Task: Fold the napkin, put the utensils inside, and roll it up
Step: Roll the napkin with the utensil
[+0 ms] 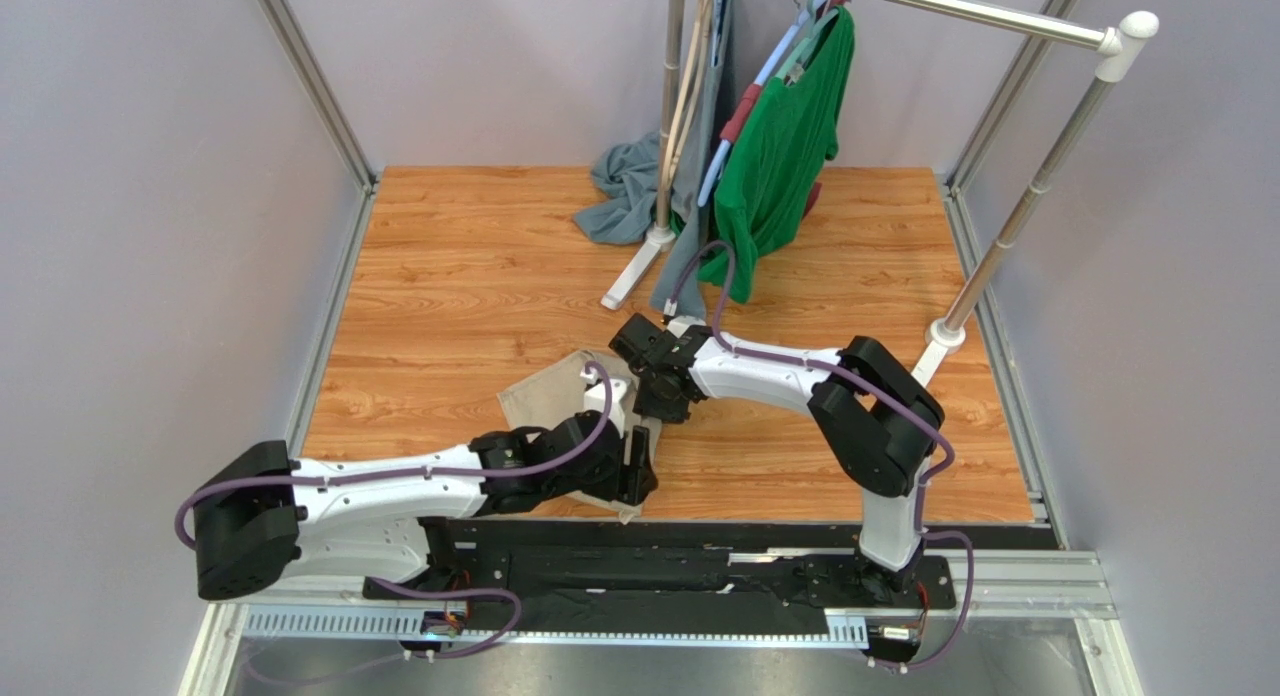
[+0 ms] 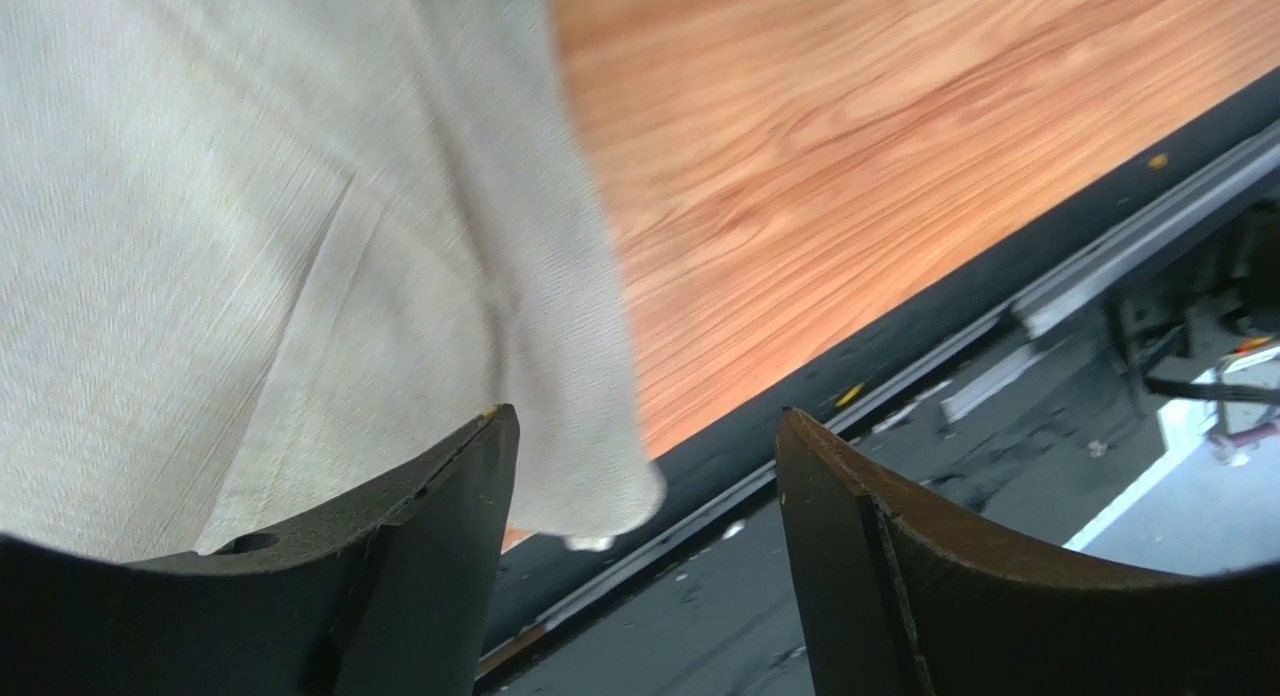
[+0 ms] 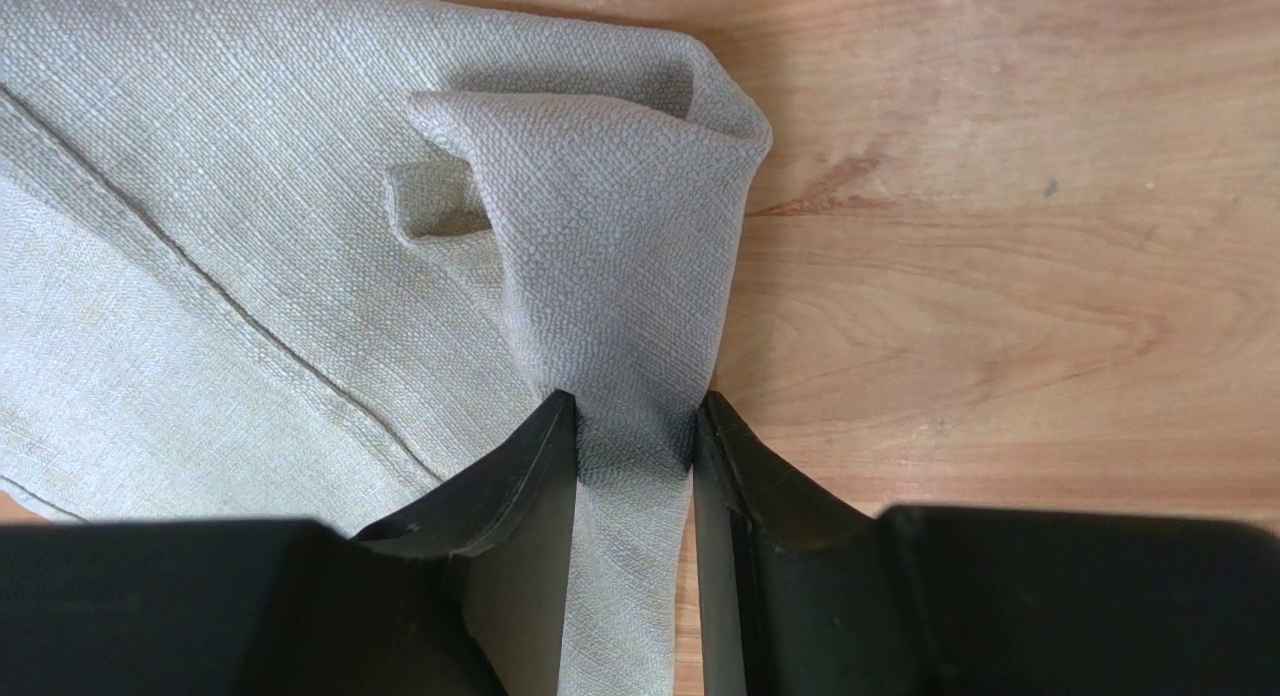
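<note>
The beige napkin (image 1: 549,399) lies crumpled on the wooden table near the front edge. My right gripper (image 1: 663,393) is shut on a bunched fold of it, and in the right wrist view the cloth (image 3: 301,246) is pinched between the fingertips of the gripper (image 3: 637,399). My left gripper (image 1: 640,468) is at the napkin's near corner. In the left wrist view it (image 2: 646,414) stands open, with the napkin's corner (image 2: 594,456) hanging beside the left finger (image 2: 436,546), not clamped. The fork is not in view.
A clothes rack stands at the back with a green shirt (image 1: 777,141) and a grey-blue cloth (image 1: 624,186). Its white foot (image 1: 637,267) rests mid-table, and a slanted pole (image 1: 1022,216) ends in a base (image 1: 944,333) on the right. A black rail (image 1: 751,539) runs along the near edge.
</note>
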{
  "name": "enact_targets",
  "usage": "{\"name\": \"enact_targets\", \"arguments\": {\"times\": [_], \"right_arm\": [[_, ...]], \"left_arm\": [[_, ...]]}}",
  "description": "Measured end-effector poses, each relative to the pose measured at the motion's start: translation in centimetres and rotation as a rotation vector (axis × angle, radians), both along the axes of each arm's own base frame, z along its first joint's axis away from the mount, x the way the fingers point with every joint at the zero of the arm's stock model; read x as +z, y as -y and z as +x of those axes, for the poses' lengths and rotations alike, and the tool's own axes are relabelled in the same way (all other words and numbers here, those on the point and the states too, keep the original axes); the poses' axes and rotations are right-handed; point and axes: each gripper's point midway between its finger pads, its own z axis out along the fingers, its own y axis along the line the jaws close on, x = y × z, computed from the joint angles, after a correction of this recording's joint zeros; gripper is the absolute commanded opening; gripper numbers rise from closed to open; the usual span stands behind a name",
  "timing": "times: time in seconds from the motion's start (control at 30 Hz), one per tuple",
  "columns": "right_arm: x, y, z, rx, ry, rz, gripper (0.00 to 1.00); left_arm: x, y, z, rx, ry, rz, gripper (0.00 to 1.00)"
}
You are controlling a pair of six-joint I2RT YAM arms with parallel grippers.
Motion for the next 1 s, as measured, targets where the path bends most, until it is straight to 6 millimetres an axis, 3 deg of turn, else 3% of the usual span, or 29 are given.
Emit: {"name": "enact_targets", "arguments": {"times": [0.1,0.4,0.63,1.0], "right_arm": [[0.0,-0.4,0.3,0.009,0.005,0.003,0.15],[0.0,-0.5,0.4,0.021,0.015,0.008,0.15],[0.0,-0.7,0.6,0.027,0.022,0.015,0.15],[0.0,-0.9,0.6,0.036,0.024,0.02,0.14]], "left_arm": [[2.2,1.2,0.9,0.0,0.069,0.011,0.67],[-1.4,0.3,1.6,0.014,0.116,0.192,0.63],[-0.5,0.4,2.1,0.039,0.169,0.191,0.61],[0.0,2.6,1.3,0.014,0.185,0.149,0.61]]}}
